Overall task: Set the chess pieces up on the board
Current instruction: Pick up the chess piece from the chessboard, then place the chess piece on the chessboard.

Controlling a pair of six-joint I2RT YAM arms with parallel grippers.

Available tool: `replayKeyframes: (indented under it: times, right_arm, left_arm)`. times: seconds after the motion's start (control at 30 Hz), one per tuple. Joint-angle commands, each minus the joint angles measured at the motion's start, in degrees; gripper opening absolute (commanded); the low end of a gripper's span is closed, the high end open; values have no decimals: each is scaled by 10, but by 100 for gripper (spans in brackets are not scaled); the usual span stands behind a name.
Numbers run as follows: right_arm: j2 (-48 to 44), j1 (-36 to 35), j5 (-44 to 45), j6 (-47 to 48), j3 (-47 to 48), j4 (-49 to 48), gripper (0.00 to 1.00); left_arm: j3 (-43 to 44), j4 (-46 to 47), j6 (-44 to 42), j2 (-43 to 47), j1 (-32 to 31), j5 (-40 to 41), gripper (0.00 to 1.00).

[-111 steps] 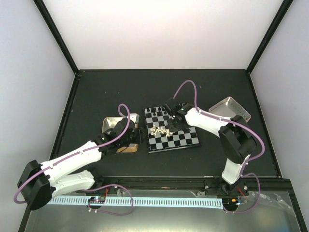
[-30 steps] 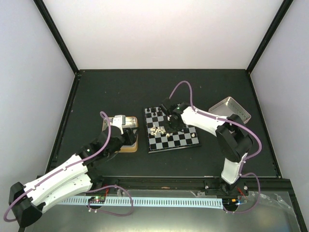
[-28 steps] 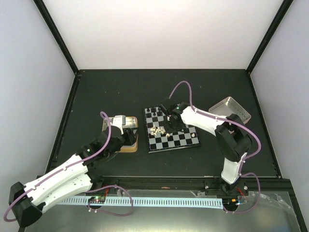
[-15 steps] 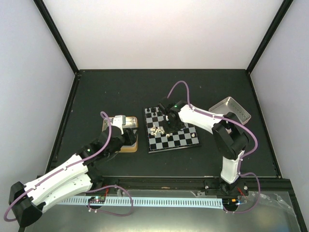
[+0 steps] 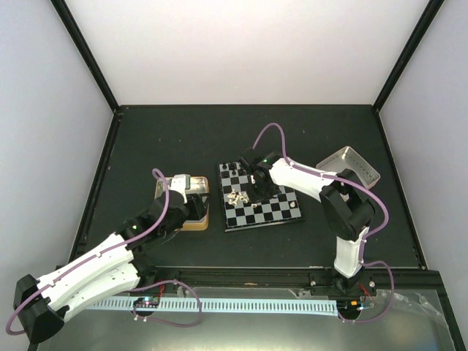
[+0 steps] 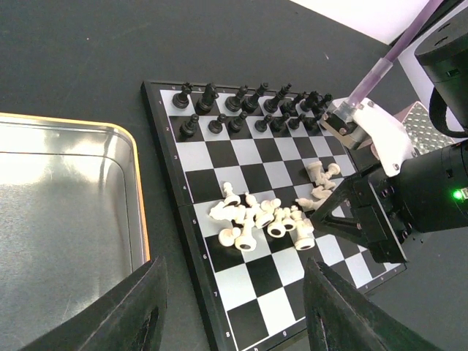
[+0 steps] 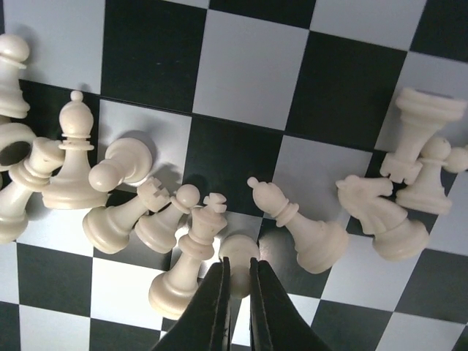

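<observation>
The board (image 5: pixel 259 210) lies mid-table, also in the left wrist view (image 6: pixel 248 281). Black chess pieces (image 6: pixel 248 106) stand in two rows at its far edge. Cream pieces (image 6: pixel 263 219) lie in a heap at mid-board, most toppled. In the right wrist view my right gripper (image 7: pixel 238 285) is shut on a cream pawn (image 7: pixel 238 256), beside a cream king (image 7: pixel 190 259) and a bishop (image 7: pixel 303 227). In the top view it (image 5: pixel 257 191) sits low over the heap. My left gripper (image 6: pixel 234 307) is open and empty, above the tin tray left of the board, and shows in the top view (image 5: pixel 191 208).
A gold-rimmed tin tray (image 6: pixel 66 212) lies left of the board, under my left wrist. A second metal tray (image 5: pixel 351 164) sits tilted at the right. The right arm's purple cable (image 5: pixel 274 135) arcs over the board's far side.
My right gripper has shifted a little left along the board to the cream heap. My left arm drew back toward its base several seconds ago and has held still since.
</observation>
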State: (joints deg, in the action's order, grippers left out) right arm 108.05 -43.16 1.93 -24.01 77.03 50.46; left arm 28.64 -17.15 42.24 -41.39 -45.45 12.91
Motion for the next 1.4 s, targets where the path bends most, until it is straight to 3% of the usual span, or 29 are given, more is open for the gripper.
replayKeyframes:
  times: [0.0,0.3,0.67,1.37]
  right_arm:
    - [-4,-4,1,1,6,-3,4]
    - [-114,-3,44,-31,-51,-37,1]
    - [-210,16,104,-86,-192,-53,2]
    - [-153,38,129,-90,-212,-90,3]
  left_arm:
    - [4,2,2,-2,-3,12,52]
    - [5,-14,2,8,-3,-5,52]
    - [3,-35,-5,42,-3,-52,53]
    - [4,-26,-3,32,-3,-64,54]
